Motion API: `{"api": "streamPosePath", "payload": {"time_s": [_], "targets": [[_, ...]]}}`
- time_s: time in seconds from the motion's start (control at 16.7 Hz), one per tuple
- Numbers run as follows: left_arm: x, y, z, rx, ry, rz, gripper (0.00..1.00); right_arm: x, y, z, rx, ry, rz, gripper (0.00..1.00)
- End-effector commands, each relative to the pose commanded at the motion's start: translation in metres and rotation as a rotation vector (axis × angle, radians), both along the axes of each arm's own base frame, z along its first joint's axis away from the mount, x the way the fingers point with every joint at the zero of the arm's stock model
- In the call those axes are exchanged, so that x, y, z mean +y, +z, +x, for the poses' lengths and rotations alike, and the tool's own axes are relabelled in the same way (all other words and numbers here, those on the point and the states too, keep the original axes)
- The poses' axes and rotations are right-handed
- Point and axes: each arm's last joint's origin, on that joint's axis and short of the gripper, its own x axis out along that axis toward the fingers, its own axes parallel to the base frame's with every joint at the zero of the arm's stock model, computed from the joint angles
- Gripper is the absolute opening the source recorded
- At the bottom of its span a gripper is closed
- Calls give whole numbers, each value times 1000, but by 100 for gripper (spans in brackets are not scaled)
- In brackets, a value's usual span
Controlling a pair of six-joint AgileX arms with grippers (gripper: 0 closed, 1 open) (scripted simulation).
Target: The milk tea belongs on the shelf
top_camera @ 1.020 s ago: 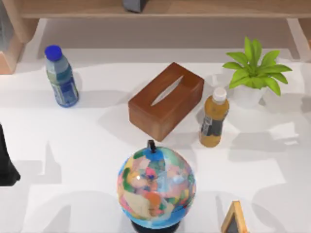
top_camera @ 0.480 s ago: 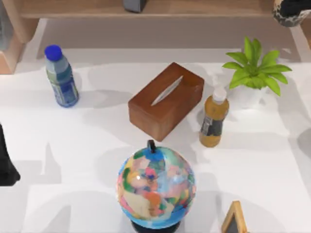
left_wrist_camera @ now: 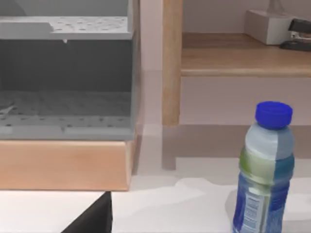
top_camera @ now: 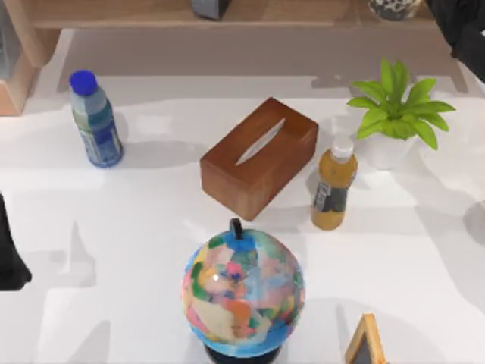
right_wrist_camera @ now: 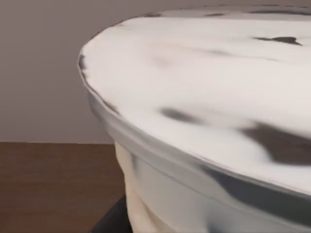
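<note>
The left arm [top_camera: 9,254] is parked at the table's left edge, its grip not discernible. A bottle of brown drink stands upright right of centre, between the tissue box [top_camera: 259,155] and the potted plant [top_camera: 394,117], well short of the shelf [top_camera: 265,15] along the far edge. The right arm [top_camera: 462,26], at the far right corner, is nearer; its wrist view shows the milk tea, a speckled white cup [right_wrist_camera: 209,121], in its grip.

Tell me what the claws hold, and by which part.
The right claw holds the milk tea, off the table. The right arm is close against this speckled white cup, the gripped part hidden. Left arm parked at left.
</note>
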Motion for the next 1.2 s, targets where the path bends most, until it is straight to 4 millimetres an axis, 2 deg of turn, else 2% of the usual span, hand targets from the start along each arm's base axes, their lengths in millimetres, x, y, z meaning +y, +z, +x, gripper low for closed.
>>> {"api": "streamPosePath", "payload": {"time_s": [0.3,0.66,1.2], "targets": [[0,0,0,0,0,0,100,22,17,8,22,-73,-23,0],[0,0,0,0,0,0,100,21,20,8,18,-82,-20,0],[0,0,0,0,0,0,100,24,-3,36,22,-78,-24,0]]}}
